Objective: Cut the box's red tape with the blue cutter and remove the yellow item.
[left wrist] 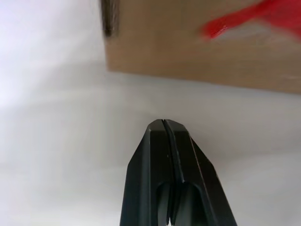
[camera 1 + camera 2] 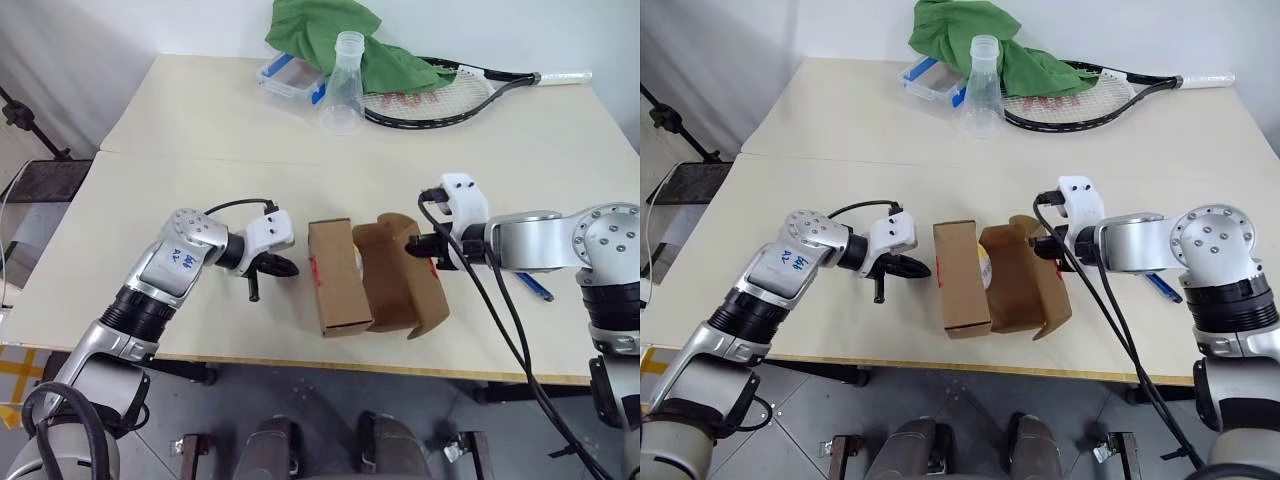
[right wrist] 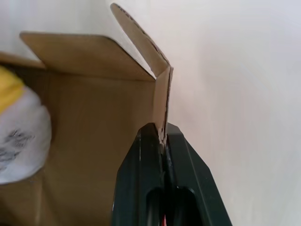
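Right pincer (image 3: 162, 141) is pinching the edge of the box's flap (image 3: 162, 101), cardboard sandwiched between the black fingers; head views show it holding the lid (image 2: 1025, 275) swung open to the right. Left pincer (image 1: 162, 129) is pressed together on nothing, tip low over the counter (image 2: 200, 130) just left of the box (image 2: 335, 275), not touching it as far as I can tell.

Step in hand, I judge: lid is open, tape is done, so getting the yellow item (image 2: 986, 268) out. It sits inside the box against the left wall, yellow part with a white rounded part bearing dark lines (image 3: 21, 136). To do it well: keep the right grip steady so the flap stays back, spread the left pincer before going in, come over the box wall from above and not push the box sideways; it's light and would slide. Grab the item across its narrow part.

Red tape (image 1: 244, 19) shows on the box's left side, a strip. Blue cutter (image 2: 533, 286) lies on the counter just on the near side of the right forearm, mostly in plain view.

Hard to make out: most of the item, sunk in the box and blurred in the wrist view; whether the tape is fully severed.
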